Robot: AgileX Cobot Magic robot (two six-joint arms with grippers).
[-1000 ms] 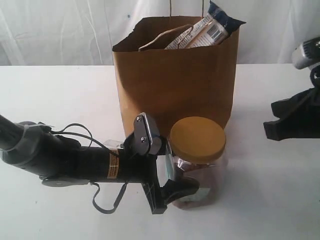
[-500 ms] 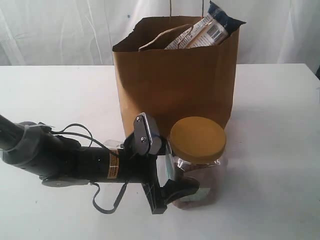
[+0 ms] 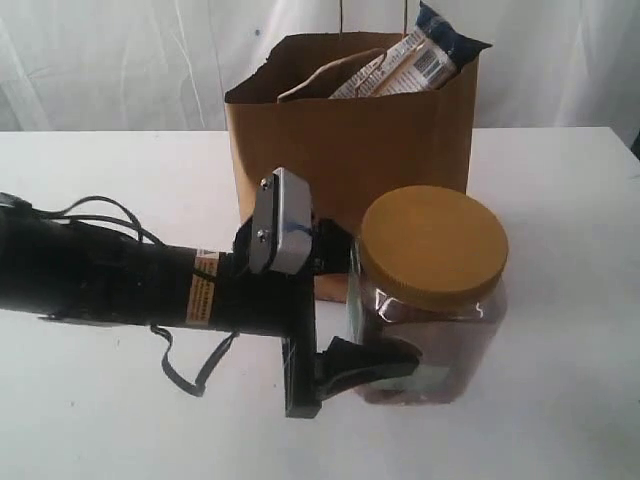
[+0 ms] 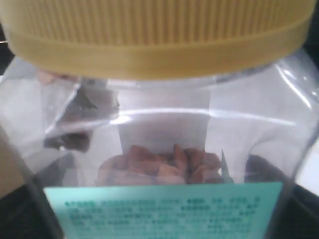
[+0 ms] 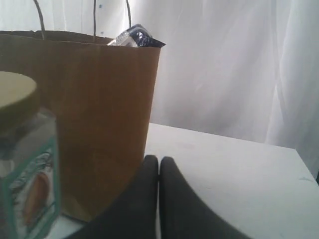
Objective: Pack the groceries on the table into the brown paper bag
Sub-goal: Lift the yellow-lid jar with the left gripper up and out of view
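Left fingers (image 3: 365, 366) spread wide, apparently clamping yellow-lidded clear jar (image 3: 430, 300) (far finger mostly hidden) | right fingers (image 5: 148, 199) pressed together, empty

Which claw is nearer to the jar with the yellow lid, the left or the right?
Left. The left claw is closed around the jar, on its clear body. The right claw is shut and empty, apart from the jar, beside the paper bag.

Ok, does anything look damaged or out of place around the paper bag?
The brown paper bag has a ragged rim at its left corner in the exterior view, and the dark-blue pasta packet pokes out tilted above the rim on the right. Nothing looks spilled.
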